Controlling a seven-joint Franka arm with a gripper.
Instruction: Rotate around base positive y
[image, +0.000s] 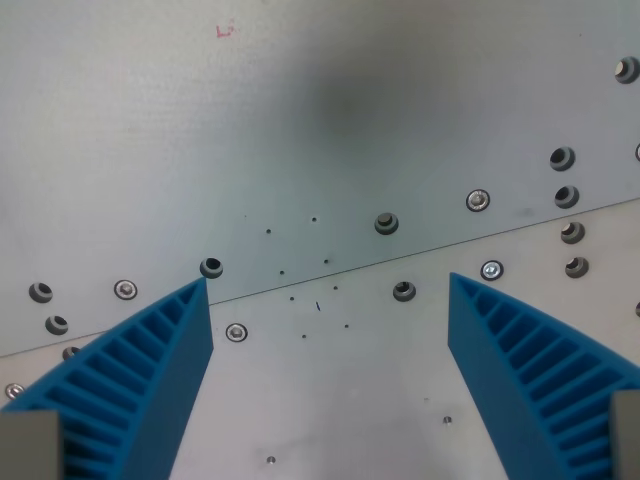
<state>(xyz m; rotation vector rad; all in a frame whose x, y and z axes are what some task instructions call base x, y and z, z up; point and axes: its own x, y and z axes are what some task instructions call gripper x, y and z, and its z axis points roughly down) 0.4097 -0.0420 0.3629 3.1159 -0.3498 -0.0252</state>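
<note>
Grey metal table filling the wrist view, a seam running slantwise across. Blue ribbed claw spread wide above it, gripping nothing. Screws and bolt holes scattered along the seam. Small red mark near the top.

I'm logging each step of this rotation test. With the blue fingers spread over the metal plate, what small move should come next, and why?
Probably begin a slow tilt about the base's positive y axis. The gripper is open and empty, its blue fingers hang above the bare metal plate, and only bolts and holes lie beneath, with nothing to grasp or strike.
</note>
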